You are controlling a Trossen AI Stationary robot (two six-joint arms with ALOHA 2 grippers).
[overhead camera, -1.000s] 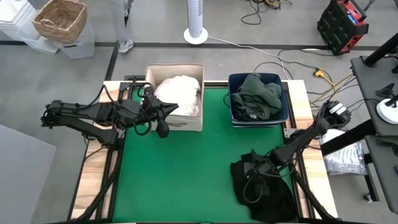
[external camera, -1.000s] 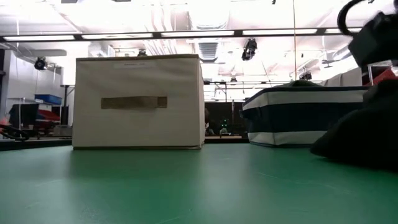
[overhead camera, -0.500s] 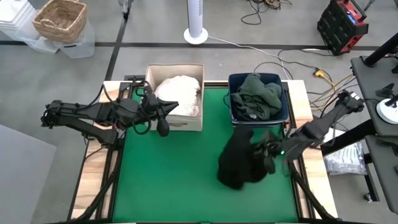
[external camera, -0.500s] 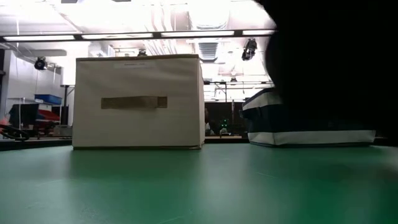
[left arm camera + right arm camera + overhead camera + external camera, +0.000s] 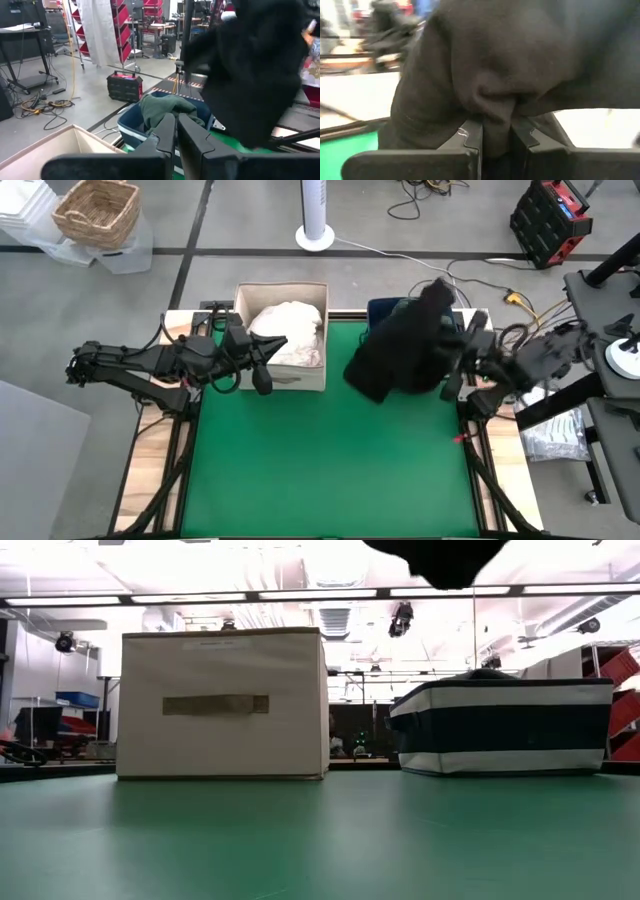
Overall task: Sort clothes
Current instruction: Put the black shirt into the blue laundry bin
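Over the navy bin (image 5: 455, 360), at about two o'clock on the green mat (image 5: 330, 450) in the high view, the black garment (image 5: 405, 345) hangs from the right gripper (image 5: 452, 365), its long axis running from one o'clock down to seven; the left gripper (image 5: 262, 375) rests beside the beige box (image 5: 285, 380), which holds white clothes (image 5: 290, 330); low view, only the garment's lowest tip (image 5: 440, 560) shows at one o'clock, clear of the mat; left wrist view, that gripper's fingers (image 5: 165, 132) are pressed together, a dark green garment (image 5: 165, 107) lying in the bin beyond; right wrist view, the fingers (image 5: 472, 137) pinch a fold of black cloth.
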